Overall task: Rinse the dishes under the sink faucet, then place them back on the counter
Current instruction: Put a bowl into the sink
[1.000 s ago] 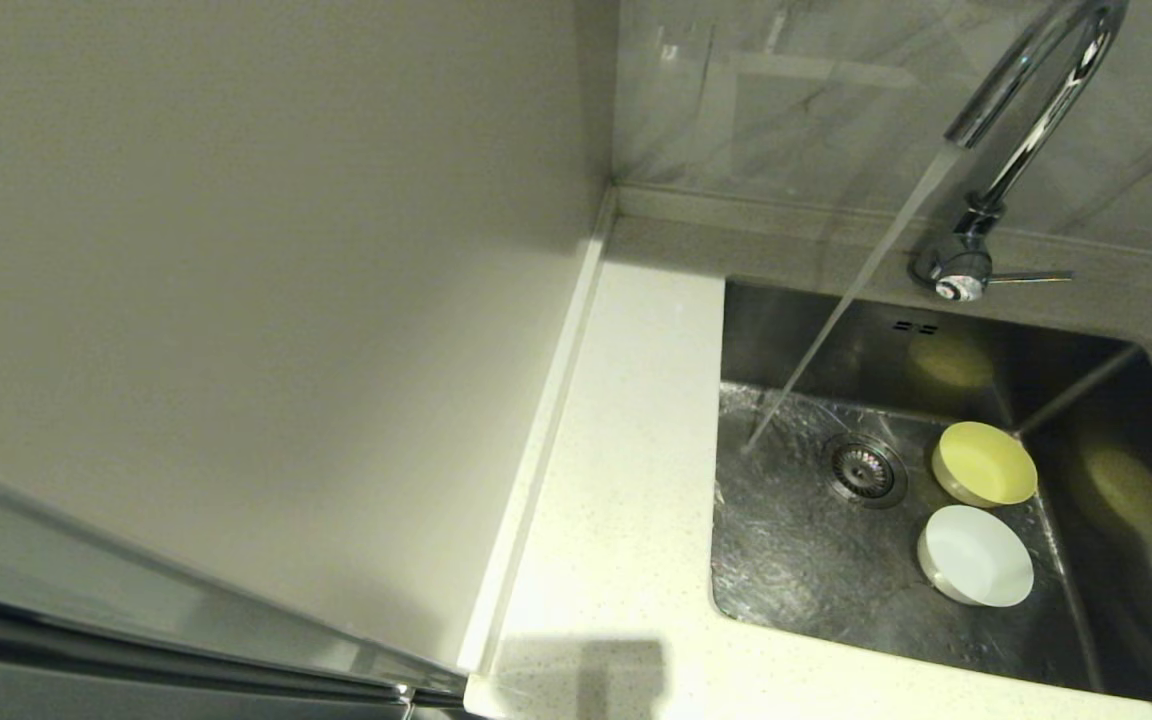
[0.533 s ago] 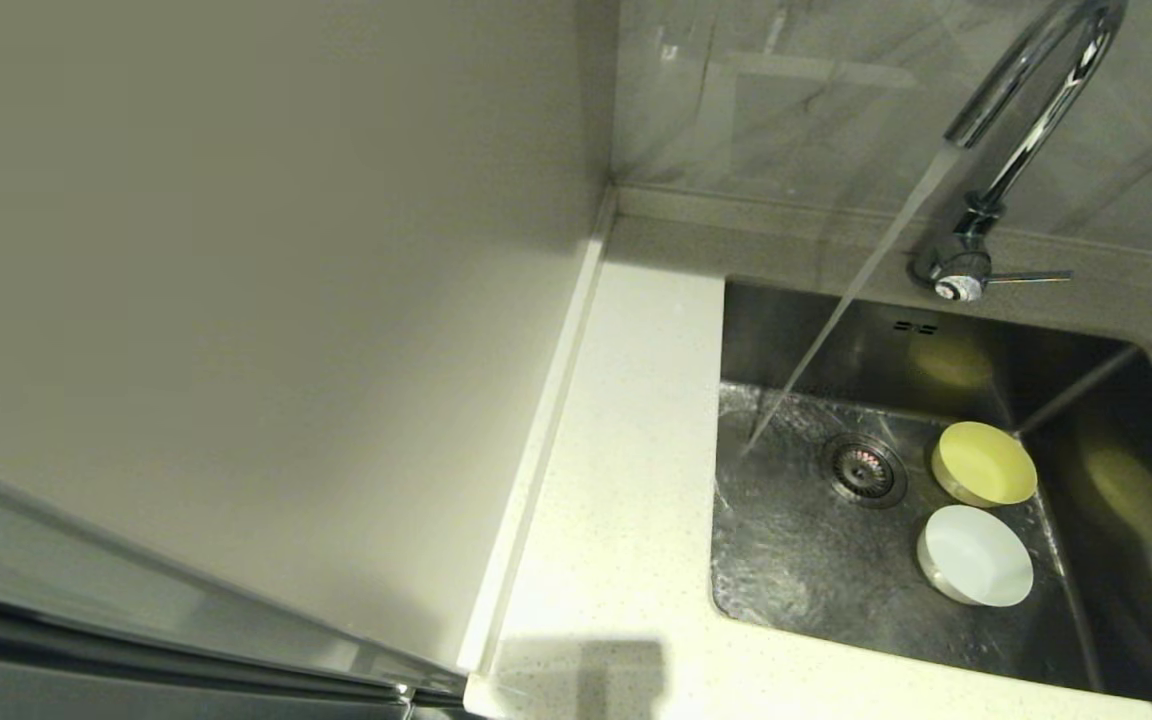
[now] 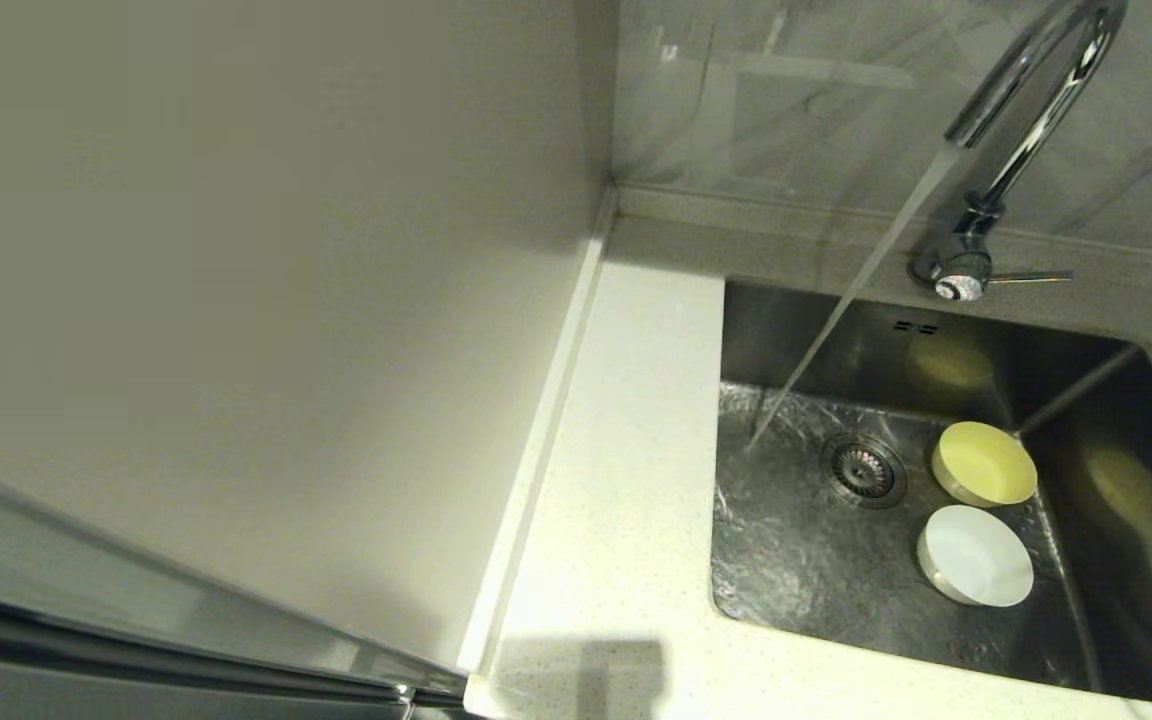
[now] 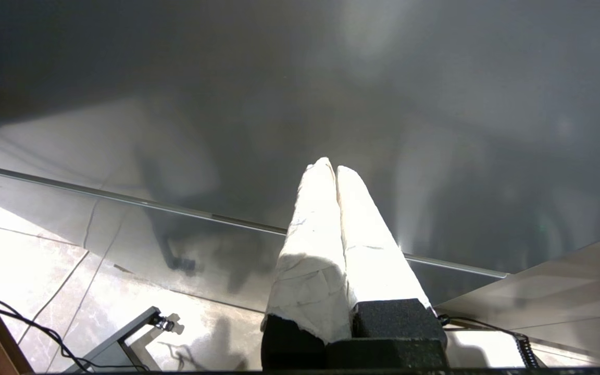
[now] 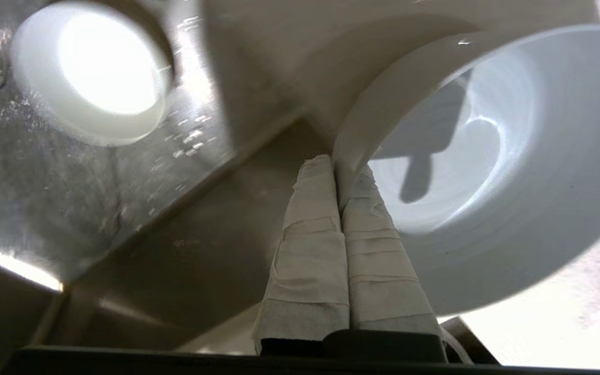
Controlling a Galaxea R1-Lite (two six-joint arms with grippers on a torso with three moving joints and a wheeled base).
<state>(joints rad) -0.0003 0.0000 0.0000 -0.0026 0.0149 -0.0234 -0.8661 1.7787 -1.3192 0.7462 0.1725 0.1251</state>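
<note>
At the sink's (image 5: 123,219) edge, the right hand (image 5: 337,166) pinches a white bowl's (image 5: 487,156) rim.

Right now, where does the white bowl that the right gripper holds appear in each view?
Head view: not in it.
Left wrist view: not in it.
Right wrist view: the white bowl fills the right side, its rim pinched in the right gripper.
Shared landmark: the sink, seen in the head view and in the right wrist view.
</note>
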